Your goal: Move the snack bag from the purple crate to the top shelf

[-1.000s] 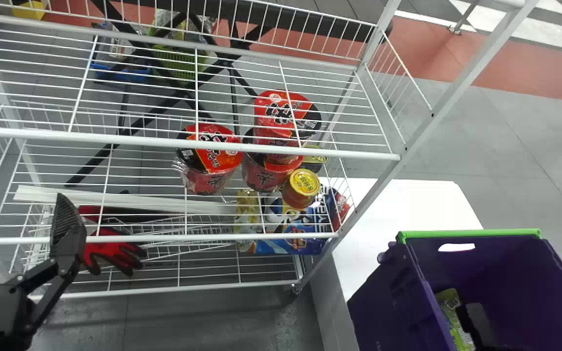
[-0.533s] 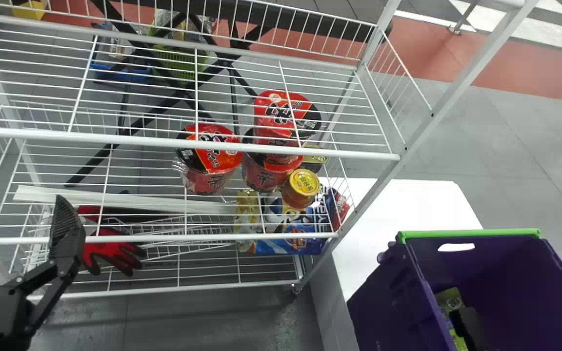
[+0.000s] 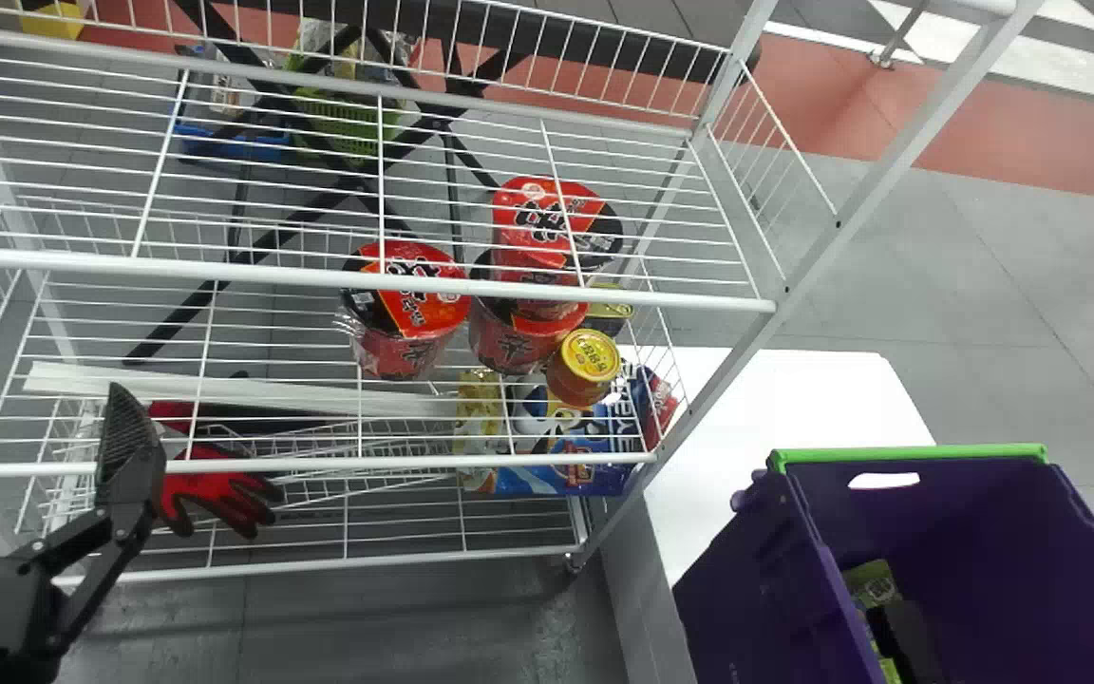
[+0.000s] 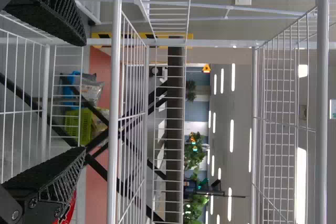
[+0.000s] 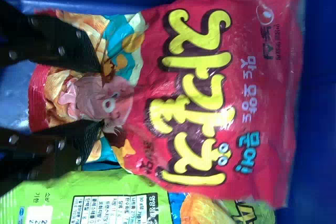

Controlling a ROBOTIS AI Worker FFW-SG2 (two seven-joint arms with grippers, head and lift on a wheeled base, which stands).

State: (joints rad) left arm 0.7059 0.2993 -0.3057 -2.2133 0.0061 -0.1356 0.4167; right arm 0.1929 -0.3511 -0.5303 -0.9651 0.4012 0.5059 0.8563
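Right gripper (image 5: 102,97) edged down; snack bag (image 5: 247,93) lies at its spread fingers (unclamped, I'd say), closing looks next.

White wire shelf rack (image 3: 224,273) that stood on grey floor (image 3: 889,256), red-and-black round tubs (image 3: 414,318) and a yellow-lidded round tin (image 3: 590,353) that sat on a lower tier, smooth white table (image 3: 784,408) just beside, green-rimmed purple plastic crate (image 3: 756,598) that seemed to rest on it.
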